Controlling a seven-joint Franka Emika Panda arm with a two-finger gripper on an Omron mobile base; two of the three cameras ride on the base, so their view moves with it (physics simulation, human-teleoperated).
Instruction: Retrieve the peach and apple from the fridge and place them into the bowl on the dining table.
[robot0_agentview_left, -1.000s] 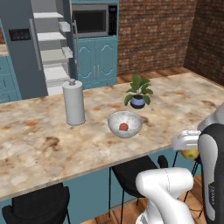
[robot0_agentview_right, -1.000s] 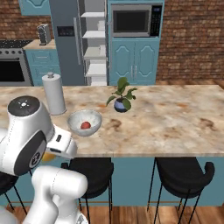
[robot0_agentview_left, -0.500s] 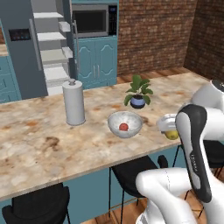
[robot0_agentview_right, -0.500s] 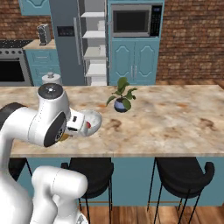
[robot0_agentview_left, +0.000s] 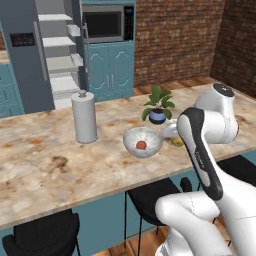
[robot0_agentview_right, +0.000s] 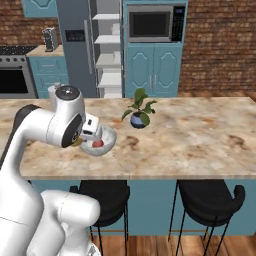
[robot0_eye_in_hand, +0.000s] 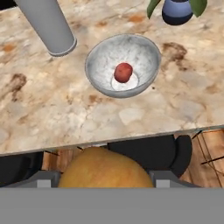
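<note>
A: Hand view, read left to right. The white canister (robot0_eye_in_hand: 46, 24) stands upright on the tabletop (robot0_eye_in_hand: 39, 118) at upper left. The bowl (robot0_eye_in_hand: 124, 65) sits just beside it, mid-frame, open side up so fruit can drop in. A red fruit (robot0_eye_in_hand: 123, 72), judged to be the apple, rests at the bowl's centre. The small blue plant pot (robot0_eye_in_hand: 176, 10) stands beyond, at upper right.

B: And the orange-yellow mass at the bottom edge?

A: That is the peach (robot0_eye_in_hand: 105, 173), clamped between the two fingertips of the pincer (robot0_eye_in_hand: 105, 179). The jaws stand part-closed because the round fruit fills the gap between them. It is held short of the tabletop's near edge, above the black stools (robot0_eye_in_hand: 153, 151), so it is not yet over the bowl.

B: Left base view, same order?

A: The fridge (robot0_agentview_left: 37, 50) stands at the far left with one door open, its white shelves exposed. Then come the canister (robot0_agentview_left: 84, 117), the bowl (robot0_agentview_left: 143, 141) and the plant. The arm bends low at the right of the bowl, and a yellow sliver of the peach (robot0_agentview_left: 178, 142) shows beside its forearm.

B: Stage of the task?

A: One fruit appears delivered. The second seems to be on its carry, needing a short advance forward before release above the bowl.
</note>
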